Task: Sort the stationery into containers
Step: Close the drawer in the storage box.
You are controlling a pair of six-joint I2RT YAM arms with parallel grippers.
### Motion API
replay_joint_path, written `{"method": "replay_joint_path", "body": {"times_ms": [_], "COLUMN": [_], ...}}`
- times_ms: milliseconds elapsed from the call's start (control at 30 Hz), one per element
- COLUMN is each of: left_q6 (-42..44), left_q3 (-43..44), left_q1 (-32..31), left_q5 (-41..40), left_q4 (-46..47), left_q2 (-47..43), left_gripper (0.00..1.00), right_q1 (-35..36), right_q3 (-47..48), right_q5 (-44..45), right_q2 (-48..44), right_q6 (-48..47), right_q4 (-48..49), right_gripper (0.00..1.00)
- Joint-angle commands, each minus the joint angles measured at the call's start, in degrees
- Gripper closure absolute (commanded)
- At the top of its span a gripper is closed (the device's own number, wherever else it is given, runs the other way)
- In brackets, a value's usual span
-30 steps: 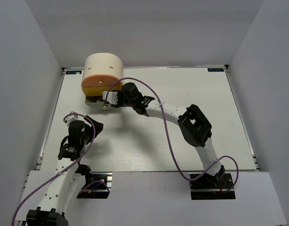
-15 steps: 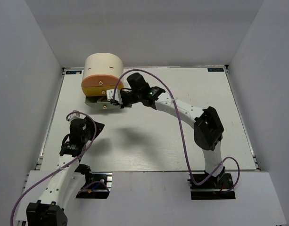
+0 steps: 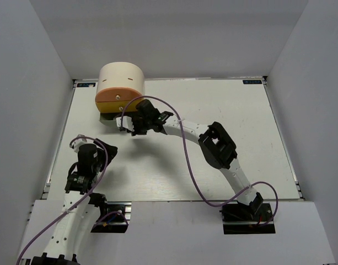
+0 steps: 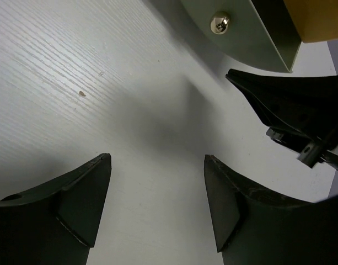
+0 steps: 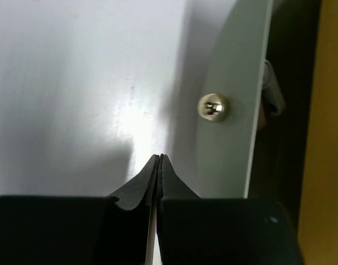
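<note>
White tabletop between grey walls, with no loose stationery on it that I can see. Nearest, my left tool hangs open and empty. Farther off, my right tool, pinched shut on nothing, faces the knob of the pulled-out drawer. Only closing it seems to remain.

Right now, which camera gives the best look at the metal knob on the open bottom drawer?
The right wrist view: the knob is close and face on, just beyond the shut right gripper. The left wrist view shows it smaller, at the top edge. In the top view it is hidden behind the right gripper.
</note>
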Motion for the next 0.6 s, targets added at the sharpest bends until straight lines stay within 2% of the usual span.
{"method": "replay_joint_path", "body": {"times_ms": [0,233,567], "left_q6": [-0.1,0.4,-0.1], "left_q3": [3.5,4.7,6.5], "left_q1": [0.2,0.2,0.2], "left_q5": [-3.2,-4.9,-8.0], "left_q4": [-3.8,-4.9,-8.6], "left_q2": [-0.6,0.4,-1.2], "left_gripper": [0.22,0.21,0.15], "right_q1": [0.9,1.5,1.6], "right_q3": [2.3,2.2,4.3], "right_q5": [8.3,16.8,23.6], "right_q2": [0.9,4.2,7.7], "right_q6": [2.0,3.6,5.3], "right_q4": [9.3,18.3,22.1], "right_gripper": [1.0,1.0,1.0]}}
